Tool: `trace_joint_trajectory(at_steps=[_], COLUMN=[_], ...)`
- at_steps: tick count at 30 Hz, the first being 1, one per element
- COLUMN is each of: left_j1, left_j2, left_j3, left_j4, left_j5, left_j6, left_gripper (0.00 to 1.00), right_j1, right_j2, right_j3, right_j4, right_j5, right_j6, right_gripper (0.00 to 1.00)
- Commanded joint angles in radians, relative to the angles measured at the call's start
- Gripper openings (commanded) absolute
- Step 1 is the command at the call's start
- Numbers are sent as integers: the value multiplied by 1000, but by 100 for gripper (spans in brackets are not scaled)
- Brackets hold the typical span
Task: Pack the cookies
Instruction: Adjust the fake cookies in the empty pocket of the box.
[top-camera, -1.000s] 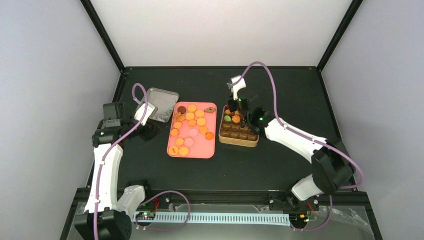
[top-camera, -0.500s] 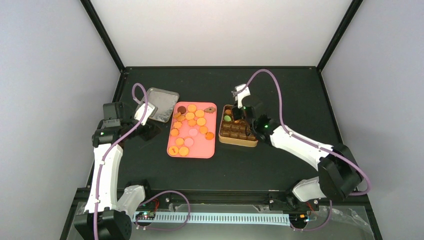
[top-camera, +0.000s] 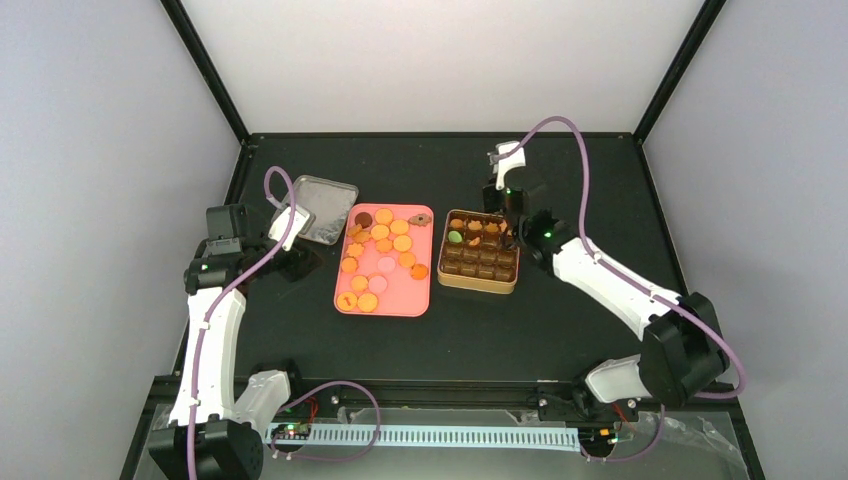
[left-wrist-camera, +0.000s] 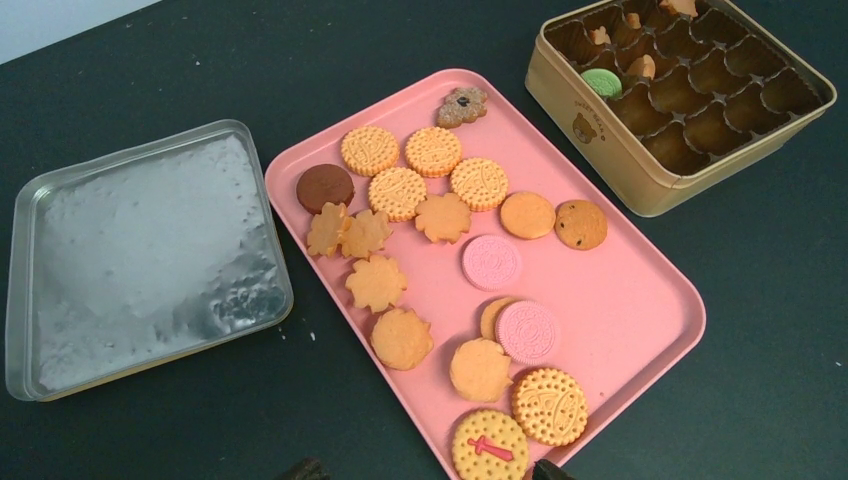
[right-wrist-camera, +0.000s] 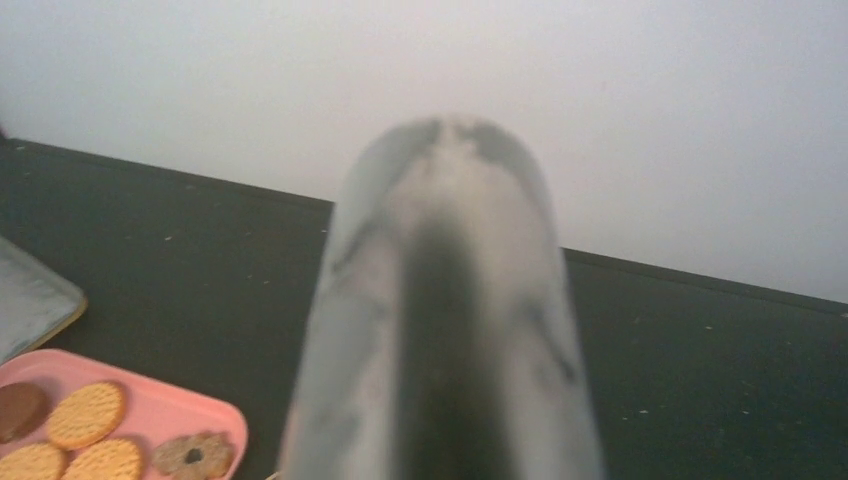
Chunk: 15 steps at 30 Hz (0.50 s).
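Cookies (left-wrist-camera: 443, 217): most lie flat on the pink tray (left-wrist-camera: 620, 300), spread out with a few overlapping, so most can be picked singly. A green one and a few orange ones sit in the far cups (left-wrist-camera: 700, 110) of the tin (left-wrist-camera: 600, 160).
Tin: open, just right of the tray, so the carry is short.
Lid (left-wrist-camera: 140, 250): hollow side up on the table (top-camera: 560, 330), left of the tray and out of the way.
Left gripper (left-wrist-camera: 425, 469): hangs left of the tray near the lid, jaws well apart and holding nothing. It is probably waiting its turn.
Right gripper (top-camera: 500, 200): raised by the tin's far right corner. Its own camera is blurred, but its jaws are nearly closed and I see no cookie in them.
Progress: early, judging by the many bare cups.
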Motion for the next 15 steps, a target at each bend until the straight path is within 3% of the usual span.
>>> trace_joint_trajectory(at_steps=[1, 15], left_j1=[8, 7], left_j2=[-9, -3], left_j3=[1, 12], left_j4=[10, 9], left_j5=[22, 24], left_j6=[4, 3], left_gripper=[55, 55], right_j1=[-52, -148], right_j2=[14, -7], right_j3=[33, -40], right_j4=[24, -18], right_j5=[18, -4], right_j6=[13, 105], right_gripper=[22, 22])
